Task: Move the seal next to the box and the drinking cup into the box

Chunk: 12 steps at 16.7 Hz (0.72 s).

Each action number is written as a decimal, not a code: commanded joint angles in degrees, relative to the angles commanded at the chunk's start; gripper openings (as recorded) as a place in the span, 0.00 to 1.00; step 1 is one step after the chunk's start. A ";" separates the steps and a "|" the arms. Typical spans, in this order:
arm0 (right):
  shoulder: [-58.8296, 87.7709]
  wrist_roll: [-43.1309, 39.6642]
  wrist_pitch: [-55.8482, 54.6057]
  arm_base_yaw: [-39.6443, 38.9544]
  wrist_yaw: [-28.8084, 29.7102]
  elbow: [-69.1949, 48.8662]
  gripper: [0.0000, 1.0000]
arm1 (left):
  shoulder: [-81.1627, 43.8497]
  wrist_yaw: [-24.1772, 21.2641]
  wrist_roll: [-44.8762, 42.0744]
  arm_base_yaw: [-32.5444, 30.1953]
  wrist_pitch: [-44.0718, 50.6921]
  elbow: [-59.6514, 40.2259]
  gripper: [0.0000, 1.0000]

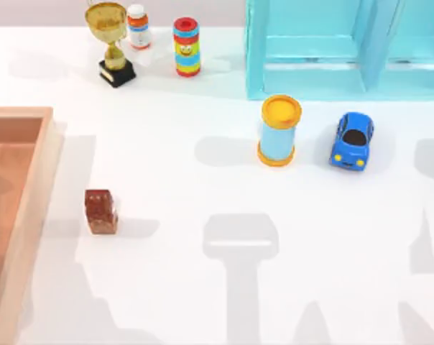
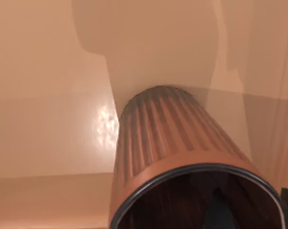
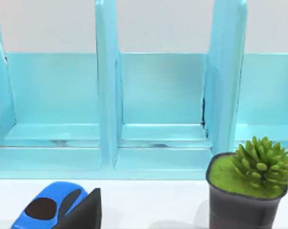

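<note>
Seal (image 1: 101,211) stands on the tabletop just beside the box (image 1: 31,215) at the left edge, not touching. Left wrist view: drinking cup (image 2: 177,148) upright over the box's orange-brown floor. Finger state on both arms: cannot tell.

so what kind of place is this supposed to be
Most likely a rendered tabletop test scene, not a real room: a plain white table with unrelated props scattered on it, such as a gold trophy, a blue toy car and a turquoise shelf unit, plus a light-wood box at the left edge.
</note>
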<state>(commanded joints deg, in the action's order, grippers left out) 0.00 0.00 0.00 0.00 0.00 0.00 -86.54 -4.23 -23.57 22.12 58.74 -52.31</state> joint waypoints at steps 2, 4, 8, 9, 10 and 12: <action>0.00 0.00 0.00 0.00 0.00 0.00 1.00 | 0.00 0.00 0.00 0.00 0.00 0.00 0.68; 0.00 0.00 0.00 0.00 0.00 0.00 1.00 | 0.00 0.00 0.00 0.00 0.00 0.00 0.83; 0.00 0.00 0.00 0.00 0.00 0.00 1.00 | 0.00 0.00 0.00 0.00 0.00 0.00 1.00; 0.00 0.00 0.00 0.00 0.00 0.00 1.00 | 0.00 0.00 0.00 0.00 0.00 0.00 1.00; 0.00 0.00 0.00 0.00 0.00 0.00 1.00 | 0.00 0.00 0.00 0.00 0.00 0.00 1.00; 0.00 0.00 0.00 0.00 0.00 0.00 1.00 | 0.00 0.00 0.00 0.00 0.00 0.00 1.00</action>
<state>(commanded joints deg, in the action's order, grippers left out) 0.00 0.00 0.00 0.00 0.00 0.00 -86.54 -4.23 -23.57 22.12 58.74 -52.31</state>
